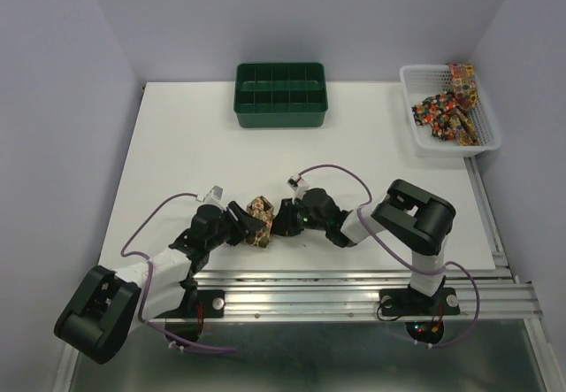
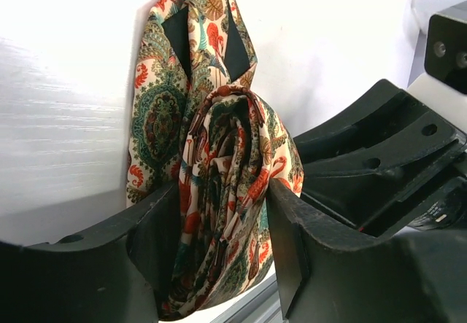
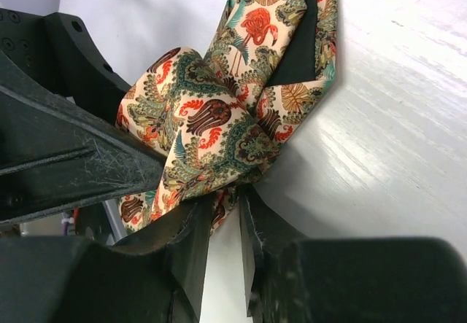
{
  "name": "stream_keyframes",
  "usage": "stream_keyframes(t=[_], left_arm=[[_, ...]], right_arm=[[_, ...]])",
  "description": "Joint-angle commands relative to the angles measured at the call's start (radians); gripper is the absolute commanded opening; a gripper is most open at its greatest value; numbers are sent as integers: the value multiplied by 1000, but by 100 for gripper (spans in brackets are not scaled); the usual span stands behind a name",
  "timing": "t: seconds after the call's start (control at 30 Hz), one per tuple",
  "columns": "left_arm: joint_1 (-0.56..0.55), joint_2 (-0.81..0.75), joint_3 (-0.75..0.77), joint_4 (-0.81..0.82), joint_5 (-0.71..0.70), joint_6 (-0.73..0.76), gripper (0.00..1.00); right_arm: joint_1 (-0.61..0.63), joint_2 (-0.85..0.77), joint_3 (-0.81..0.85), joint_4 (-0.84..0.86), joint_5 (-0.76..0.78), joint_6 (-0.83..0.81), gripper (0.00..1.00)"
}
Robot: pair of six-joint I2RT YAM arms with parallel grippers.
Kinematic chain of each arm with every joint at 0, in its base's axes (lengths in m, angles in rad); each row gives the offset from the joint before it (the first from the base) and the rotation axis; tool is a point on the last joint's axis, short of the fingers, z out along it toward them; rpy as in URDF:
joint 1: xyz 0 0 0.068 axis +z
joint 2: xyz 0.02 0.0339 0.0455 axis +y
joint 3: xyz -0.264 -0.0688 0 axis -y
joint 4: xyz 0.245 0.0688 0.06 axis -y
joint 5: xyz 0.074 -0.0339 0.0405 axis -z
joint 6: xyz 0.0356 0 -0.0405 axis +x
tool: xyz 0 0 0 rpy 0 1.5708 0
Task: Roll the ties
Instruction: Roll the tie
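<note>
One part-rolled tie [image 2: 157, 111], left claw [image 2: 219, 213] gripping its roll, right claw [image 3: 228, 206] pinching fabric

Black boxy joint housings and white links on both the left arm [image 1: 164, 277] and the right arm [image 1: 411, 219]. Thin purple cables [image 1: 141, 233] looped along each, ending in small white connectors [image 1: 292, 180]. Matte black moulded plastic on the left gripper [image 1: 245, 224] and right gripper [image 1: 281, 219]: thick blunt fingers [image 2: 146, 257], round screw holes, faint pale scuffs. Small green light [image 1: 304, 221] at the right wrist.
</note>
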Motion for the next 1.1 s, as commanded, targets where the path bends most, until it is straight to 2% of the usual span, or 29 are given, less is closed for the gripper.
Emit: stream_keyframes(t=[0.0,0.17,0.33,0.37,0.5,0.57,0.6,0.73,0.8,0.9,0.97,1.07], left_arm=[[-3,-10,-20,-3,-40,-22,58],[-3,8,-12,-6,-40,-8,57],[-3,-4,-14,-6,-33,-7,55],[-3,-15,-15,-6,-27,-5,48],[-3,-32,-23,-6,-14,-5,33],[-3,-36,-25,-6,-7,1,28],[-3,-38,-25,-14,-1,4,19],[-3,-33,-8,-78,-19,31,3],[-3,-30,-3,-106,-34,34,0],[-3,-21,-2,-121,-40,48,0],[-3,-22,0,-123,-40,56,0],[-3,-35,-2,-123,-37,61,0]], right_arm=[[63,36,0,210,-65,85,27],[70,39,-41,377,-124,110,28],[78,85,-32,455,-210,147,29],[76,97,-32,475,-217,159,29],[76,128,-21,537,-236,205,29],[78,119,-14,476,-202,174,29],[78,91,-9,367,-156,130,30],[78,11,-10,144,-17,26,32],[78,-27,-18,74,29,-8,35],[78,-87,-29,-79,103,-76,48],[78,-124,-38,-118,129,-96,53],[78,-186,-90,-103,135,-139,53]])
